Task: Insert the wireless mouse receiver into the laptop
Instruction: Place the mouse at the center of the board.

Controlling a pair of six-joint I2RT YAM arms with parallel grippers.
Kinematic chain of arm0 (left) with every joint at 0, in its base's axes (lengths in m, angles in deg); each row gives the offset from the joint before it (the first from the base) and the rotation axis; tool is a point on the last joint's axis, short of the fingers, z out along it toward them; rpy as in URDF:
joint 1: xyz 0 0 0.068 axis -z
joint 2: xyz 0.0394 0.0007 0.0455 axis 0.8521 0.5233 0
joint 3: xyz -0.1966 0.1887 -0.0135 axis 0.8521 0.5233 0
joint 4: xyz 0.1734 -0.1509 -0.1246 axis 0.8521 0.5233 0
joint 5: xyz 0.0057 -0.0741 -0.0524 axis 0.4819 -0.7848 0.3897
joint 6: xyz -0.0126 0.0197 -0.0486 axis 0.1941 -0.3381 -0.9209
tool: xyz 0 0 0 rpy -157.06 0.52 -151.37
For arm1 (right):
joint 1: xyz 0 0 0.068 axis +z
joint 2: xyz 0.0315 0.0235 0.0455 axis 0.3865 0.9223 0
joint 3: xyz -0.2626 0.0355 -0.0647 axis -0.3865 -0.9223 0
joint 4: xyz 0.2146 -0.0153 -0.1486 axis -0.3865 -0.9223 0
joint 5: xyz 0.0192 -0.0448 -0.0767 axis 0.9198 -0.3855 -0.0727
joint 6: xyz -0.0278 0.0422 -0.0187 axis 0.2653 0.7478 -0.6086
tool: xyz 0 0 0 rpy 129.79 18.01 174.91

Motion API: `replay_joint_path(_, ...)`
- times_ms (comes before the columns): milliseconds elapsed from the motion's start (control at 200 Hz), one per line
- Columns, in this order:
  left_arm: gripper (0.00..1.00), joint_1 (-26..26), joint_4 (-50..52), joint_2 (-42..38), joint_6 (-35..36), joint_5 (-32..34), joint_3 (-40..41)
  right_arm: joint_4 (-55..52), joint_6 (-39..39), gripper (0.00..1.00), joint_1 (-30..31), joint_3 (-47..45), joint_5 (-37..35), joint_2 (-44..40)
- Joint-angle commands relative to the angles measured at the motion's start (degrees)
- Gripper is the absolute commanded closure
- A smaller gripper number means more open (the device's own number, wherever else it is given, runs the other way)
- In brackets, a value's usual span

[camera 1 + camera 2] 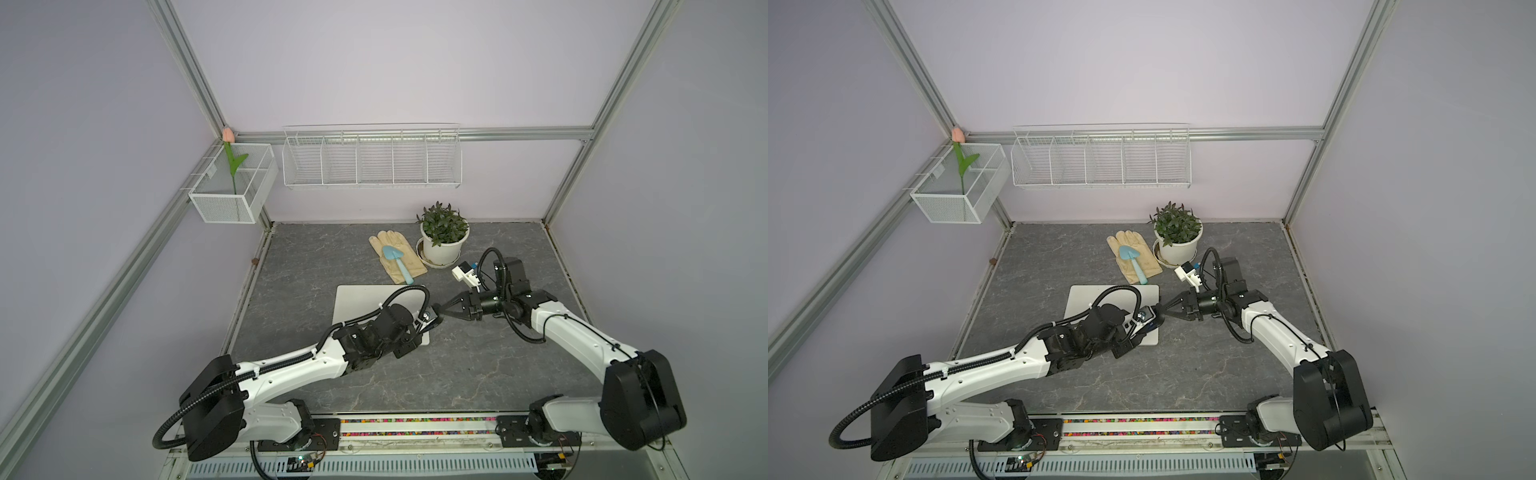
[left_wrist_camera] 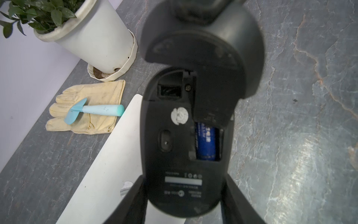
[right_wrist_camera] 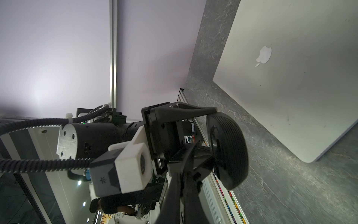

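My left gripper (image 2: 184, 180) is shut on the black wireless mouse (image 2: 186, 147), which it holds in the air at the laptop's right edge with its underside toward the left wrist camera. The curved black cover (image 2: 201, 44) stands lifted off the mouse, baring a blue battery (image 2: 206, 142) and a small dark slot (image 2: 168, 90). My right gripper (image 3: 199, 153) is shut on the cover's edge (image 3: 214, 147); both top views show it (image 1: 440, 311) meeting the mouse (image 1: 1154, 318) from the right. The closed silver laptop (image 1: 365, 303) lies flat on the table. The receiver cannot be made out.
A white pot with a green plant (image 1: 442, 245) stands behind the right gripper. Left of it lies a beige glove (image 1: 411, 264) with a light-blue trowel (image 1: 397, 259) on top. White wire racks (image 1: 372, 160) hang on the back wall, above the grey stone tabletop (image 1: 478, 365).
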Motion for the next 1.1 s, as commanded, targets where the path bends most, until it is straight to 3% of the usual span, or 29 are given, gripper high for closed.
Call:
replay_joint_path(0,0.60,-0.30,-1.14,-2.13,1.73,-0.98,-0.61,-4.25,-4.04,0.93,-0.29,0.85,-0.27,0.42)
replay_joint_path(740,0.65,-0.30,-4.68,-1.67,-0.56,-1.47,1.95,4.12,1.68,0.92,-0.28,-3.66,-2.05,-1.87)
replay_joint_path(1095,0.66,-0.17,-5.06,6.43,-4.06,-7.94,2.09,7.72,5.12,0.92,-0.39,-9.56,-6.27,-5.40)
